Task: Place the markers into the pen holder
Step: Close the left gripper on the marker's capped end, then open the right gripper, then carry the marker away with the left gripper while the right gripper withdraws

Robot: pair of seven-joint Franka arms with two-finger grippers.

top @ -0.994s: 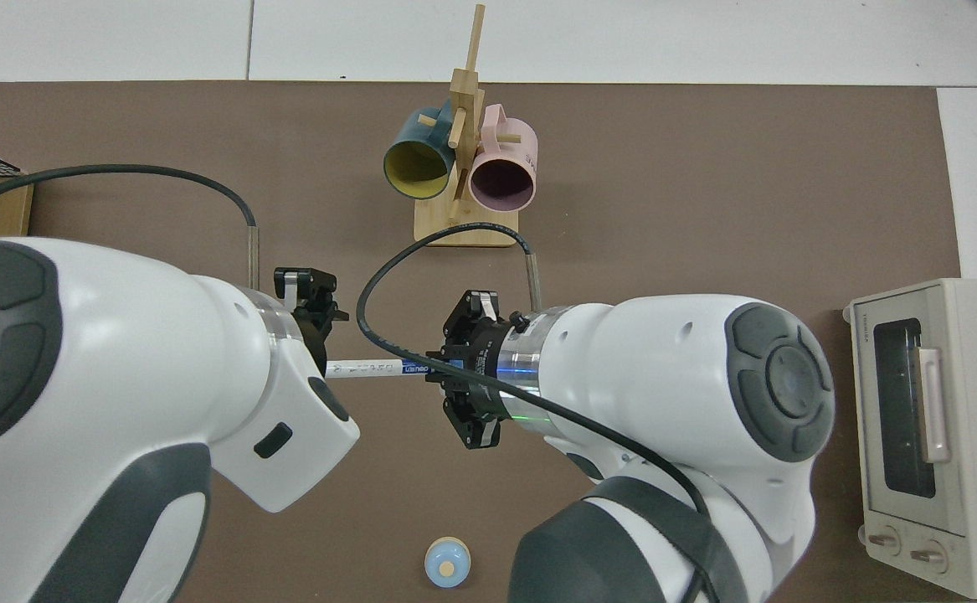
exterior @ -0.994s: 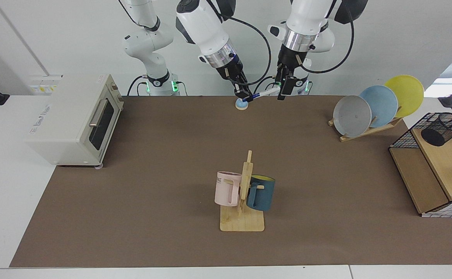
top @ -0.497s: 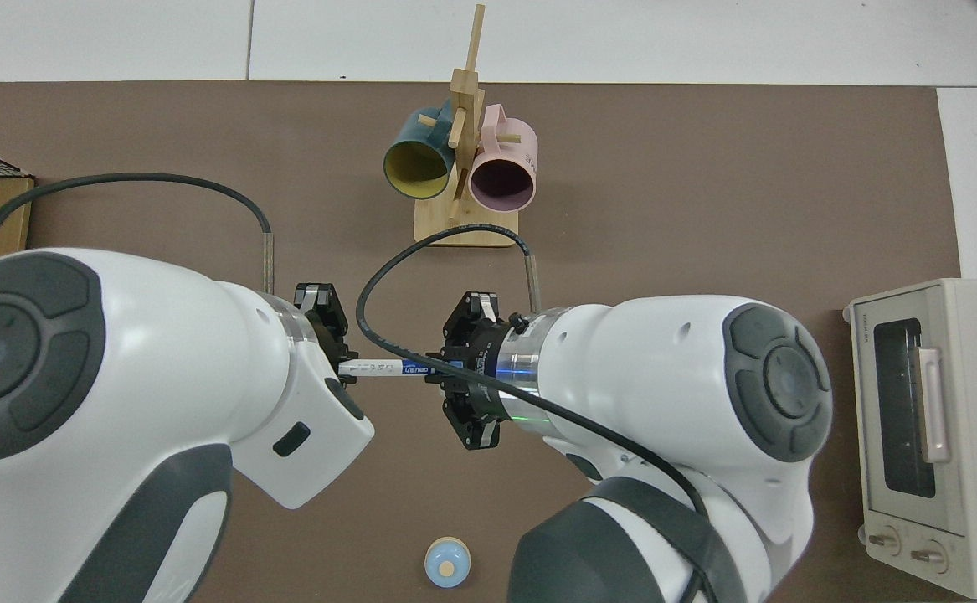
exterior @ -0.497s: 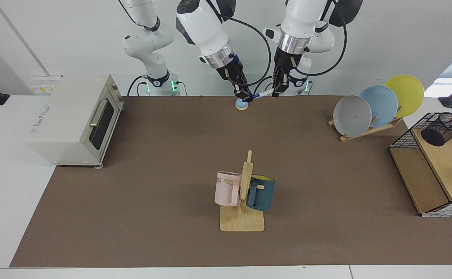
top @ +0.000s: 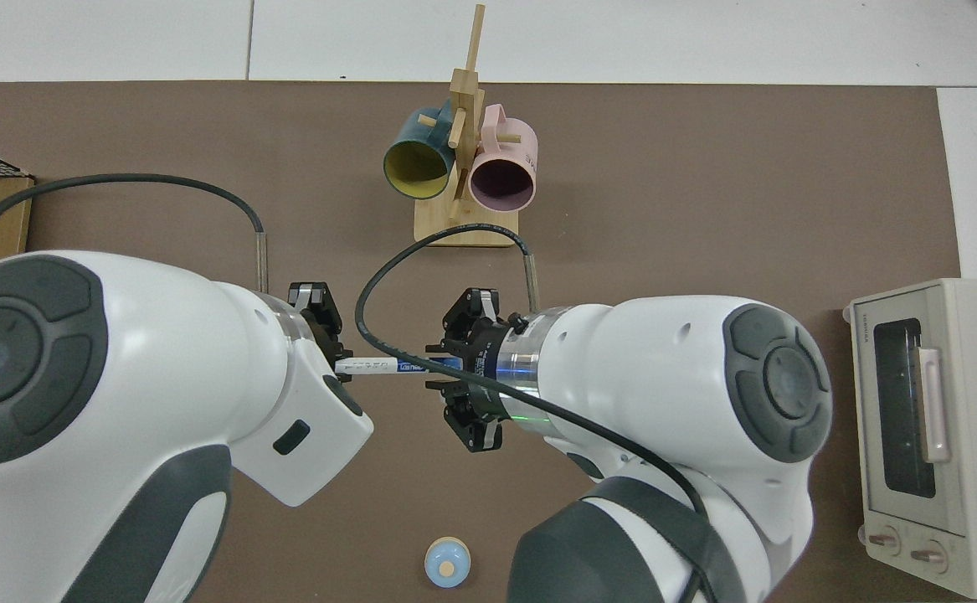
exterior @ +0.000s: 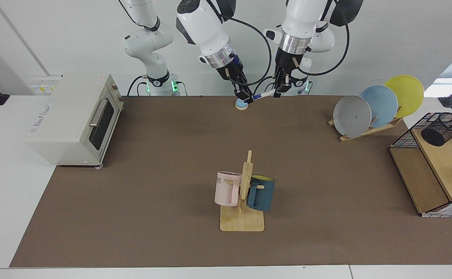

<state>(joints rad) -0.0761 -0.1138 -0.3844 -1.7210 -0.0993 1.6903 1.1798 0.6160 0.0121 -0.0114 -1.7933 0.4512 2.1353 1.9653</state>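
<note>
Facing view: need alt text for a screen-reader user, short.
Above the far edge of a brown table, a marker is held in the air between two robot arms, the right tool at its blue end and the left tool at its white end. The black mesh pen holder sits far off on a wooden shelf, past a plate rack.

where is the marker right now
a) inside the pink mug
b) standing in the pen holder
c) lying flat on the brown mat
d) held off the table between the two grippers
d: the marker spans in the air from the right gripper to the left gripper, while the pen holder sits far off on the shelf.
</note>
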